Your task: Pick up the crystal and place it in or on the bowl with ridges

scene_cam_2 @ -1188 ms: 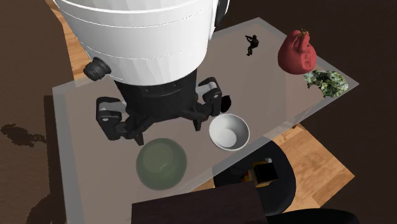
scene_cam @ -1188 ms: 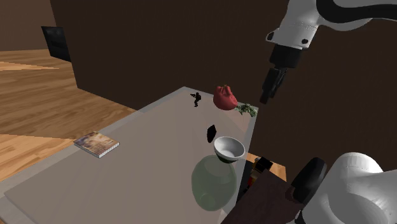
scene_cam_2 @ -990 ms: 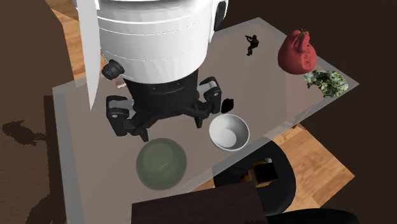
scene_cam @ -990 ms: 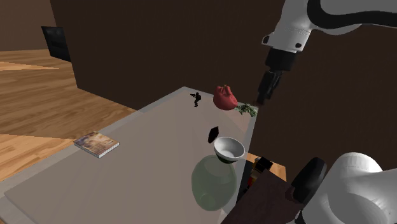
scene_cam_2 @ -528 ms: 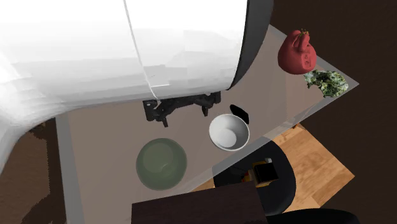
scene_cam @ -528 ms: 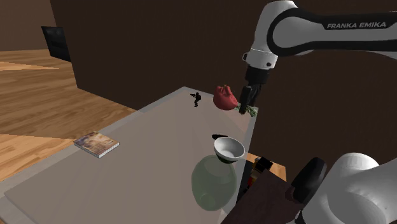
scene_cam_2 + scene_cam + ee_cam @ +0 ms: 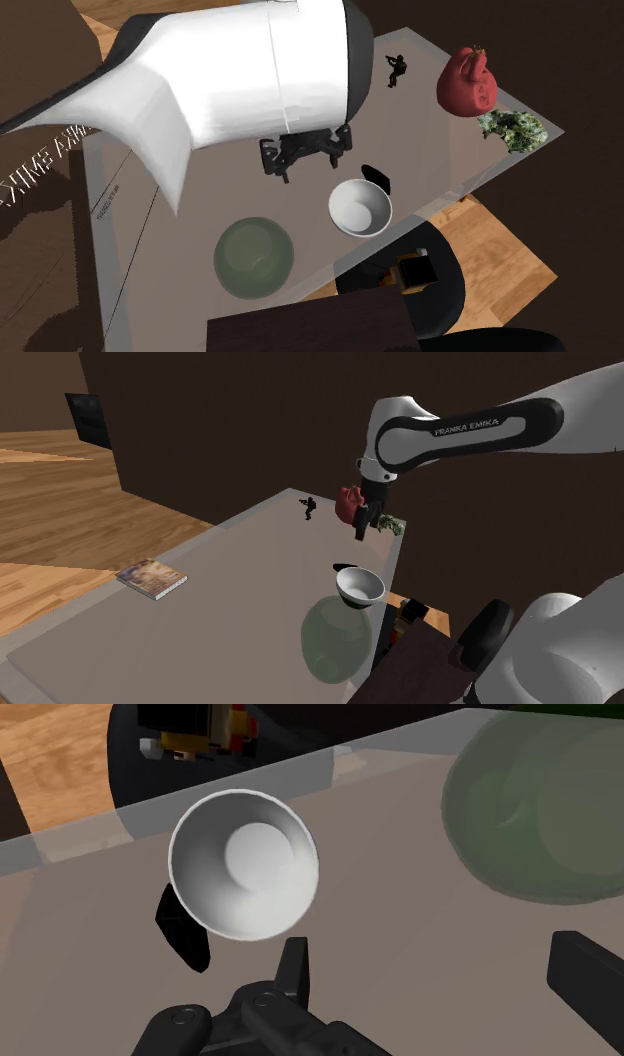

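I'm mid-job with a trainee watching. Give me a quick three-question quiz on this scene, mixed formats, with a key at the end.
1. True or false: the black crystal lies inside the white bowl.
2. Multiple choice: the jaws are A) shut on the crystal, B) open and empty, C) shut on nothing.
3. Short answer: what colour is the larger bowl next to the white one?

Key
1. False. The crystal lies on the table beside the white bowl.
2. B. In the wrist view the jaws stand apart with nothing between them.
3. Green.
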Available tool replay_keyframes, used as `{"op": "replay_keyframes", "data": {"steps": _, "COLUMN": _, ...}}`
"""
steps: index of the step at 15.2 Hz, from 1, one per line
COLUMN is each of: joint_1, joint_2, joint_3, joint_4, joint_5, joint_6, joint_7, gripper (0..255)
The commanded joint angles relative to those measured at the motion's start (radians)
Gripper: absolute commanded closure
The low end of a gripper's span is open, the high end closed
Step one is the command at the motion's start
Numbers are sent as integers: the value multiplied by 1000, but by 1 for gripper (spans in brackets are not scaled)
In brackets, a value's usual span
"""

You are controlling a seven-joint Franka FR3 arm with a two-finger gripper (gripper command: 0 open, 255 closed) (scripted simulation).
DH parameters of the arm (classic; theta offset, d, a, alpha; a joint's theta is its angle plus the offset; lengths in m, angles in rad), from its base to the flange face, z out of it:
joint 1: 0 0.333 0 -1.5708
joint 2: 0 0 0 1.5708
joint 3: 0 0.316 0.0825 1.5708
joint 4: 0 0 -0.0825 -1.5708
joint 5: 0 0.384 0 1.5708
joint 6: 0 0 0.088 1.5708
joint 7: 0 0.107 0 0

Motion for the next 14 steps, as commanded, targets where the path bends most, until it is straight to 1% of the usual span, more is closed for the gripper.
{"op": "replay_keyframes", "data": {"steps": 1, "joint_1": -8, "joint_2": 70, "joint_3": -3, "joint_4": 14, "joint_5": -21, "joint_6": 50, "joint_7": -2, "gripper": 0}}
{"op": "replay_keyframes", "data": {"steps": 7, "joint_1": -31, "joint_2": 285, "joint_3": -14, "joint_4": 96, "joint_5": -85, "joint_6": 167, "joint_7": -1, "gripper": 0}}
{"op": "replay_keyframes", "data": {"steps": 14, "joint_1": -50, "joint_2": 544, "joint_3": -35, "joint_4": 247, "joint_5": -159, "joint_6": 258, "joint_7": 8, "gripper": 0}}
